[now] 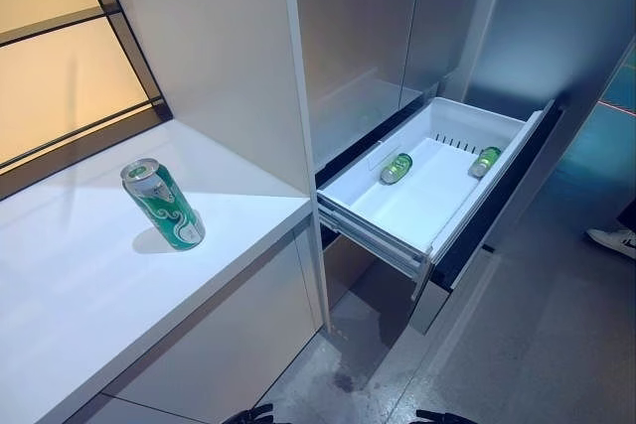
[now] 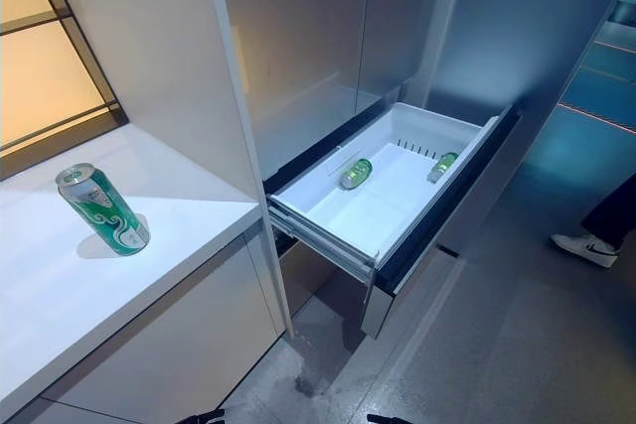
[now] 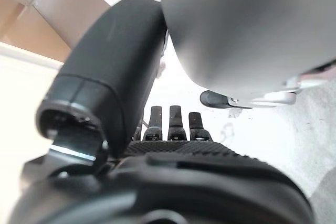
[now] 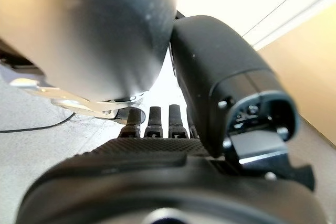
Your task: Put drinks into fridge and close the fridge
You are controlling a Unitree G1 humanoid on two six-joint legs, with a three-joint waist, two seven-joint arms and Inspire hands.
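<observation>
We are seeing the upright green drink can [image 1: 163, 204] at nine o'clock on the white tabletop [image 1: 89, 285]; both hands [image 3: 173, 124] [image 4: 155, 121] are hanging straight-fingered, carrying nothing, while the white pull-out fridge drawer [image 1: 422, 181] is standing open.

The drawer [image 1: 452, 208] stands open from above, two cans [image 1: 396, 168] lying at its back; a panel [image 1: 214, 57] walls the surface [image 1: 89, 285].
</observation>
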